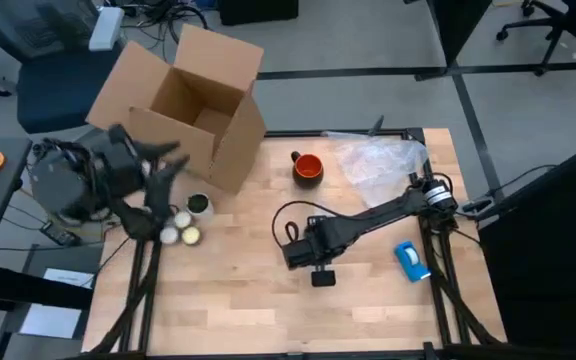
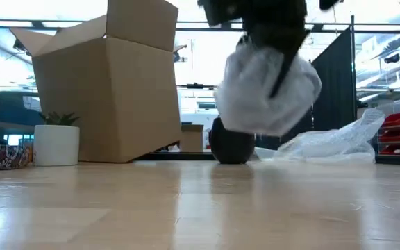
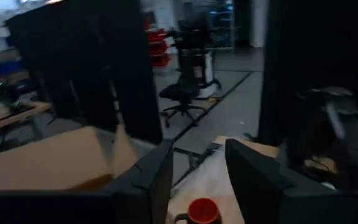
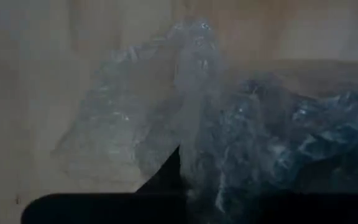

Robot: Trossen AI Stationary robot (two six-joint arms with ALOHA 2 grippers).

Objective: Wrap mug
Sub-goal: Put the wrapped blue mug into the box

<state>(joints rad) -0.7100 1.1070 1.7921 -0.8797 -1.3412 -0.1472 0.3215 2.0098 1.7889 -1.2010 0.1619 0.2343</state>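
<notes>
The orange-red mug [image 1: 308, 167] stands upright on its base on the wooden table, far of centre, with its dark handle toward the left. It also shows in the left wrist view [image 3: 202, 211] and, dark, in the low view [image 2: 231, 144]. My right gripper [image 1: 303, 248] hangs over the table's middle, shut on a bunched piece of clear bubble wrap [image 2: 266, 90]; the arm hides this bundle in the high view. My left gripper [image 1: 168, 165] is raised beside the cardboard box, open [image 3: 197, 180] and touching nothing. My right gripper holds the bubble wrap bundle by its top [image 2: 273, 52], coming from above with the fingers pointing down. The wrap itself covers the fingertips, so the kind of hold cannot be told. The bundle [image 4: 229, 124] hangs crumpled below the fingers, clear of the table.
An open cardboard box [image 1: 193, 105] lies tipped at the far left. More bubble wrap [image 1: 383, 165] is heaped at the far right. Small jars [image 1: 186, 222] stand near the box. A blue tape dispenser [image 1: 411, 260] lies at the right. Bare wood shows along the near edge.
</notes>
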